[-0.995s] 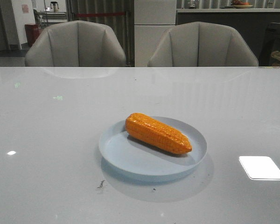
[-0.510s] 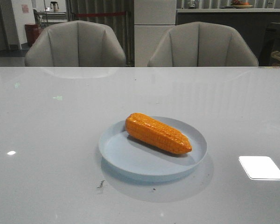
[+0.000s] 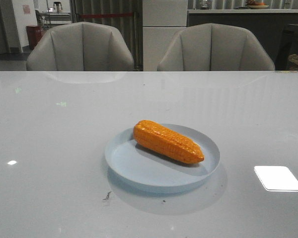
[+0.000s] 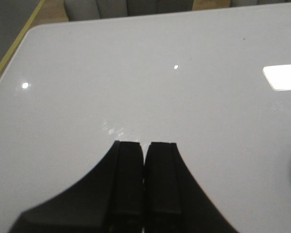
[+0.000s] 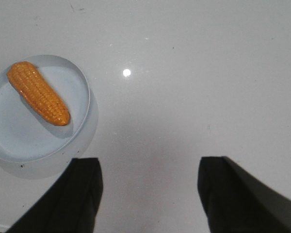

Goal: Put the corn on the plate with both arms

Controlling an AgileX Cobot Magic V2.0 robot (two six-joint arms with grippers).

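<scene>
The orange-yellow corn (image 3: 168, 141) lies slantwise inside the pale blue plate (image 3: 139, 171) near the middle of the white table; it also shows in the right wrist view as the corn (image 5: 38, 92) on the plate (image 5: 19, 138). Neither arm appears in the front view. My right gripper (image 5: 150, 167) is open above bare table beside the plate, nothing between its fingers. My left gripper (image 4: 145, 144) is shut with its black fingers pressed together over bare table, holding nothing; no corn shows in its view, only the plate's edge.
Two grey chairs (image 3: 82, 45) (image 3: 216, 47) stand behind the table's far edge. The table's edge and corner (image 4: 34, 30) show in the left wrist view. Bright light reflections (image 3: 278, 177) lie on the glossy top.
</scene>
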